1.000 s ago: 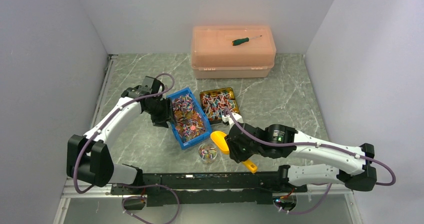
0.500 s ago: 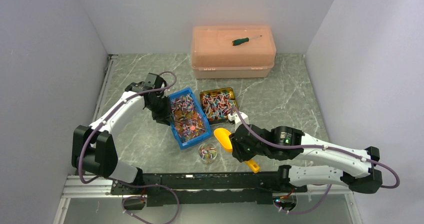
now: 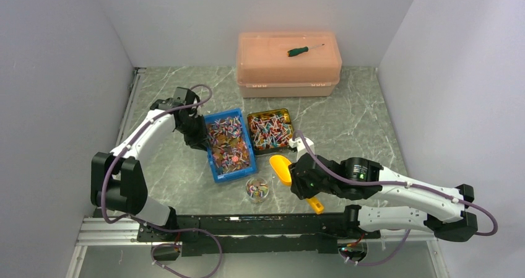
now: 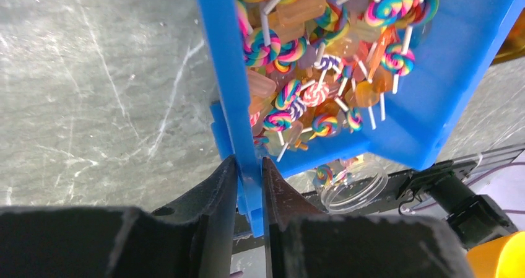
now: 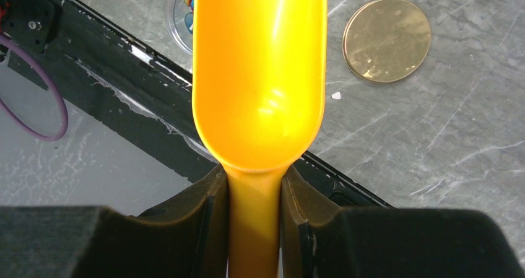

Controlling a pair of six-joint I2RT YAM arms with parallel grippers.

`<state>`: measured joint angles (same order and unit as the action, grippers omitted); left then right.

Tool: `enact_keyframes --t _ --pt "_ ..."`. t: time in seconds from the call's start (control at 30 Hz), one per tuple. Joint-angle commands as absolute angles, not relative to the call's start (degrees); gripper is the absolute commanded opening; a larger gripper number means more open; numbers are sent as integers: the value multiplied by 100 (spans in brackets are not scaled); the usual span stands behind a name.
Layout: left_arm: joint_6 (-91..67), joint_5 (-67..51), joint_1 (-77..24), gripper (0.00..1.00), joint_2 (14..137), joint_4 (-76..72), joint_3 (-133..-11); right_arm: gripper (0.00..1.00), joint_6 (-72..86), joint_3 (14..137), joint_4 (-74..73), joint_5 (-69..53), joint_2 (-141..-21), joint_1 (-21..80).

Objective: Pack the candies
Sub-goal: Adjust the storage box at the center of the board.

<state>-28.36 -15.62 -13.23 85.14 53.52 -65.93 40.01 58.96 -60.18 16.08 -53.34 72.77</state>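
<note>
The candies fill a blue bin (image 3: 212, 160) as a colourful heap (image 3: 228, 143), and more lie in a gold tin (image 3: 270, 129). A few sit in a small clear jar (image 3: 257, 189) in front of the bin. My left gripper (image 3: 201, 139) is shut on the bin's left wall, which shows between its jaws in the left wrist view (image 4: 247, 173). My right gripper (image 3: 304, 190) is shut on the handle of an orange scoop (image 3: 282, 168). The scoop's bowl (image 5: 260, 67) is empty and held just right of the jar (image 5: 181, 15).
A round gold lid (image 5: 387, 39) lies on the marble table right of the scoop. A closed orange plastic box (image 3: 288, 64) with a green-handled screwdriver (image 3: 301, 50) on top stands at the back. The black rail (image 3: 260, 225) runs along the near edge.
My left gripper has swung the blue bin's near end a little leftward. My right gripper has carried the scoop slightly right and away from the jar.
</note>
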Motion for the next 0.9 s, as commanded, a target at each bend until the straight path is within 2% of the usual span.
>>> enact_keyframes --t 0.0,0.87 --pt "-2790 -1545 -1021 0 8543 4913 -6972 0 4125 5897 -6056 1837 -5247 7260" --pt "-2478 -1612 368 0 8752 4759 -7245 0 4077 5951 -6064 2090 -5440 6987"
